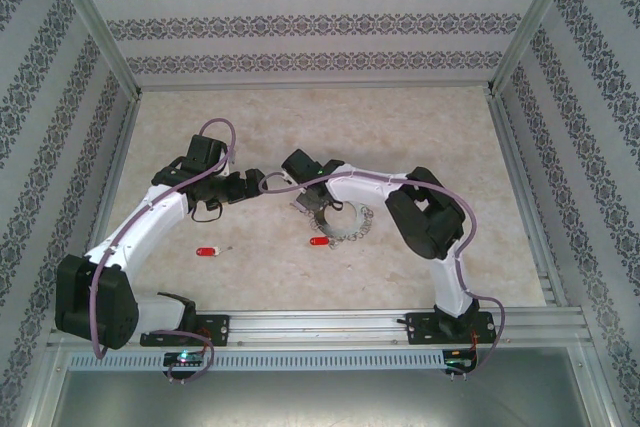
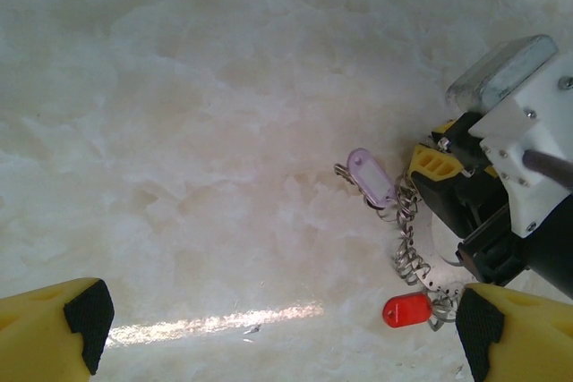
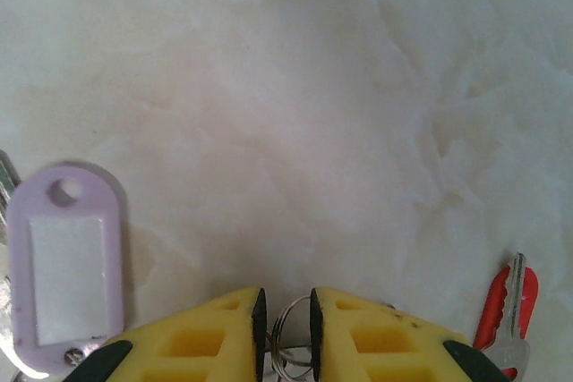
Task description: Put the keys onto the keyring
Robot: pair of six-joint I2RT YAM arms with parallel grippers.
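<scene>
Right claw (image 3: 286, 306) part open around keyring (image 1: 350, 225) loop — central, open table (image 3: 295, 87) ahead

Pale marble-look table (image 3: 313, 87), smooth with a soft sheen. Shiny silvery metal keyring (image 2: 406, 259). Glossy red plastic-headed key (image 2: 407, 310). Smooth lilac plastic tag (image 3: 64, 266).

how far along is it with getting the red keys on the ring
Done: nothing certain; one red key lies against the keyring, threaded or not I cannot tell. In hand: nothing yet; the right tool is part open around a loop of the keyring. Still to do: the other red key lies loose, apart; the left tool is open, empty.
</scene>
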